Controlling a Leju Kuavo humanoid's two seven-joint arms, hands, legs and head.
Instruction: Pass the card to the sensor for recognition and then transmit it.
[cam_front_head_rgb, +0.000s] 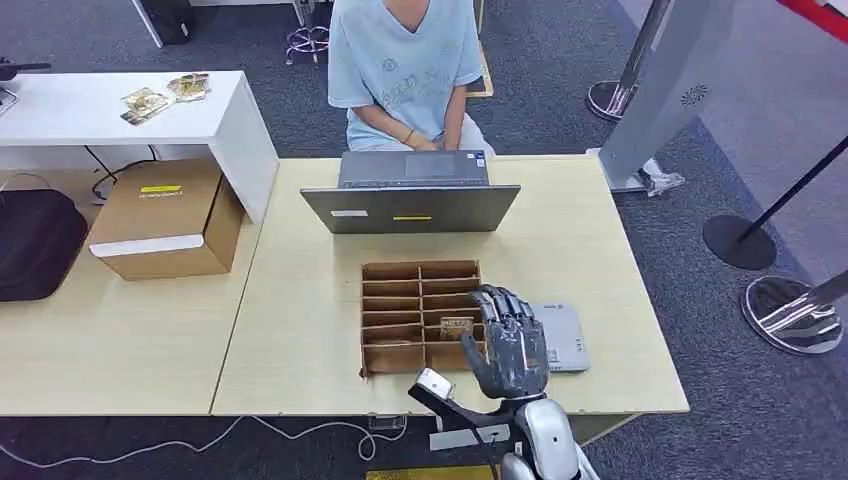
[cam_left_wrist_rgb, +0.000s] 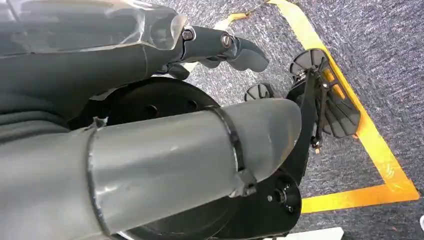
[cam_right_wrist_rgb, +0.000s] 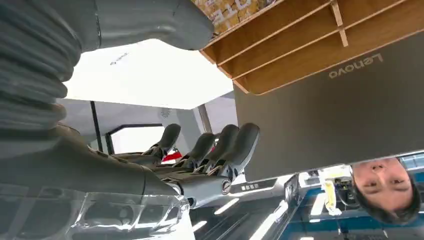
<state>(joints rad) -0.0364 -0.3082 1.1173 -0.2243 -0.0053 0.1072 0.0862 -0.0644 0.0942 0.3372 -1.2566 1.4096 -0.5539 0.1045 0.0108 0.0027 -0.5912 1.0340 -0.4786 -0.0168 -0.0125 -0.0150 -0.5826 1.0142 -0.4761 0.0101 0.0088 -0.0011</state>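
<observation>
The table (cam_front_head_rgb: 300, 300) carries everything that matters here. A person (cam_front_head_rgb: 405, 70) sits at its far edge behind a laptop (cam_front_head_rgb: 412, 205) whose lid faces the robot. Nearer the front edge, about mid-width, lies a brown divided tray (cam_front_head_rgb: 400, 315) of shallow slots. Just beside the tray, toward the right edge, a flat grey box (cam_front_head_rgb: 562, 338) lies on the tabletop; judging by the task it is probably the sensor.

The right hand (cam_front_head_rgb: 510, 340) hovers over the tray's right side, palm down, fingers spread and slightly curled. The right wrist view shows nothing between thumb and fingers, so it appears empty. A printed card (cam_front_head_rgb: 456, 327) lies in one of the tray's slots near the front right corner, just beside the thumb; whether the thumb touches it cannot be told.

The left hand (cam_left_wrist_rgb: 220, 47) hangs low beside the body over the carpet, its fingers extended and loosely bent, holding nothing.

The task looks barely begun: the card is not yet picked up. Left to do are the grasp, the lift, carrying it over the grey box for reading, and then handing it on, presumably to the seated person.
</observation>
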